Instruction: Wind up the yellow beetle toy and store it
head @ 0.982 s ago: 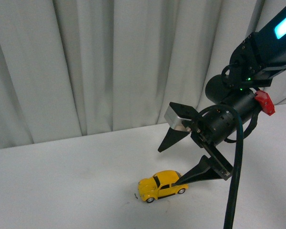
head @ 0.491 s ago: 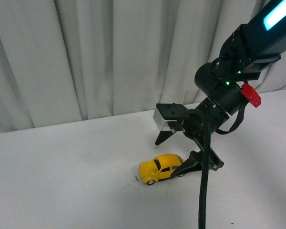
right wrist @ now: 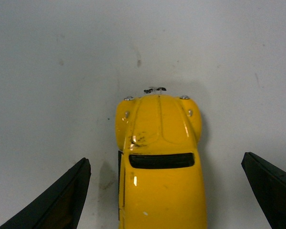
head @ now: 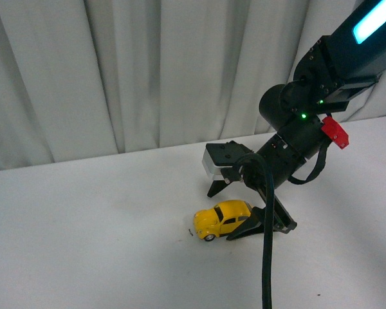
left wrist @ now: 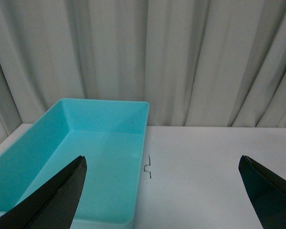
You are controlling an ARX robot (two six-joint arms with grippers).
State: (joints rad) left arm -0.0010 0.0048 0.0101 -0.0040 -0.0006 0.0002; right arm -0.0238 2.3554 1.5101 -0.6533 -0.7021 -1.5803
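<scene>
**Beetle Sat on White Table Between Spread Fingers**

The yellow beetle toy [head: 222, 219] stood on its wheels on a plain white table [head: 83, 244], towards the right of the front view. Pale grey-white curtains [head: 116, 77] hung in deep folds along the table's far edge and closed off the room behind.

The right gripper [head: 220, 216] was lowered over the car, its dark fingers spread wide. One finger reached the table behind the toy and the other in front of it. In the right wrist view the car [right wrist: 159, 162] lay midway between the two fingers [right wrist: 62, 200], with bare table on either side of it, so nothing was clamped. A small dark speck [right wrist: 155, 89] lay at the car's rounded end. A black cable [head: 267, 270] hung from the arm.

The left gripper [left wrist: 162, 159] also stood parted and held nothing. Beyond it a teal bin [left wrist: 109, 117] rested on the same white surface against the curtain, with a tiny bent dark mark [left wrist: 148, 168] just beside its wall.
</scene>
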